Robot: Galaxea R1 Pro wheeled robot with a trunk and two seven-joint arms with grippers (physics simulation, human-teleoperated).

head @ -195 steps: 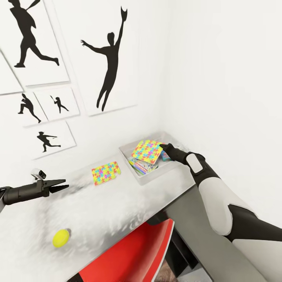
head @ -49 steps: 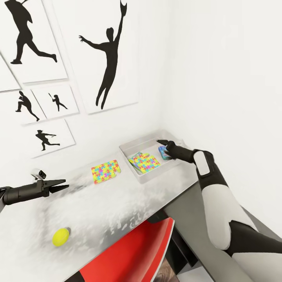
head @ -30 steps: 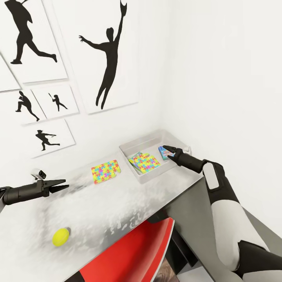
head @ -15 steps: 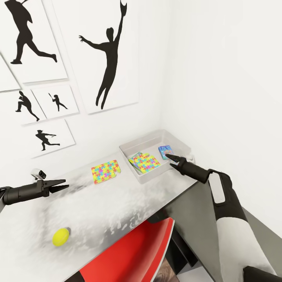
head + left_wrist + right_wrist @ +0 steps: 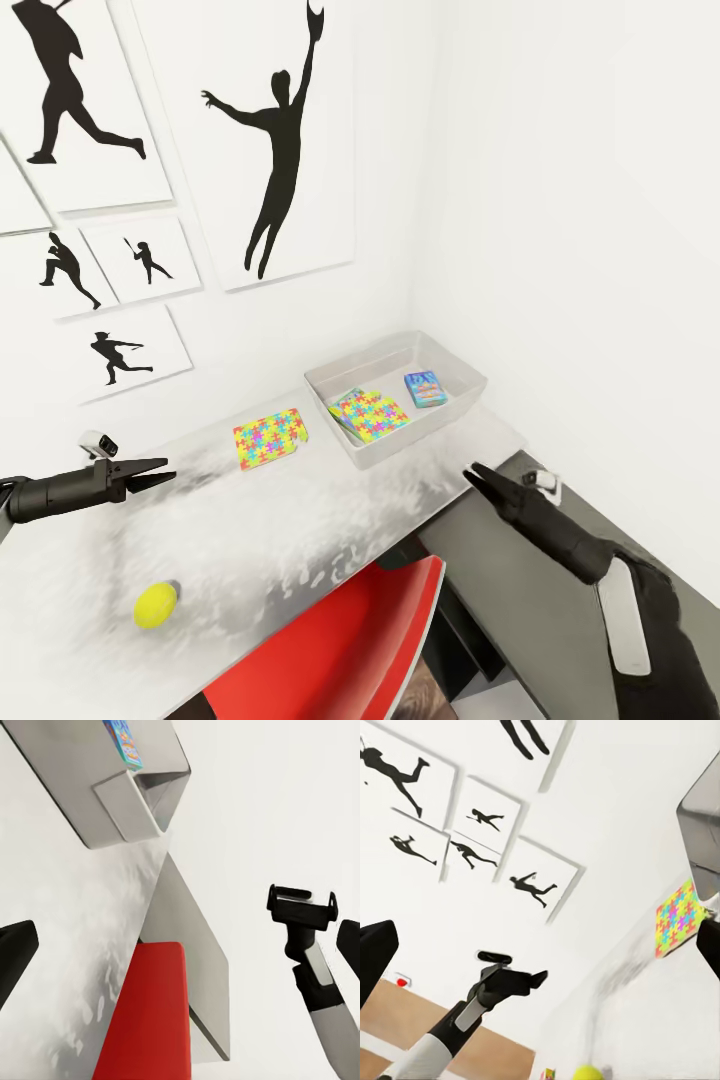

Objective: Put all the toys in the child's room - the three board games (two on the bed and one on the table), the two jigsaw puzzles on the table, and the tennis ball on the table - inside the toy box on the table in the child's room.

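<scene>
The toy box point(image 5: 402, 446) stands at the table's point(image 5: 260, 540) far right end. In it lie one jigsaw puzzle point(image 5: 372, 414), a blue board game point(image 5: 424, 388) and a box edge point(image 5: 343, 400) under the puzzle. The other jigsaw puzzle point(image 5: 270, 438) lies flat on the table left of the box. Near the table's front left rests the tennis ball point(image 5: 156, 605). My right gripper point(image 5: 480, 478) is open and empty, off the table's right front edge, short of the box. Over the table's left end, my left gripper point(image 5: 152, 472) hangs open and empty.
A red chair point(image 5: 330, 650) is tucked under the table's front edge. The lower dark grey side unit point(image 5: 520, 590) lies under my right arm. White walls with black silhouette posters point(image 5: 285, 150) close the back and right. The left wrist view shows the toy box point(image 5: 142, 795) and chair point(image 5: 150, 1012).
My right arm has drawn back from over the toy box toward the near right, leaving the puzzle it held lying in the box. The left arm has not moved.
</scene>
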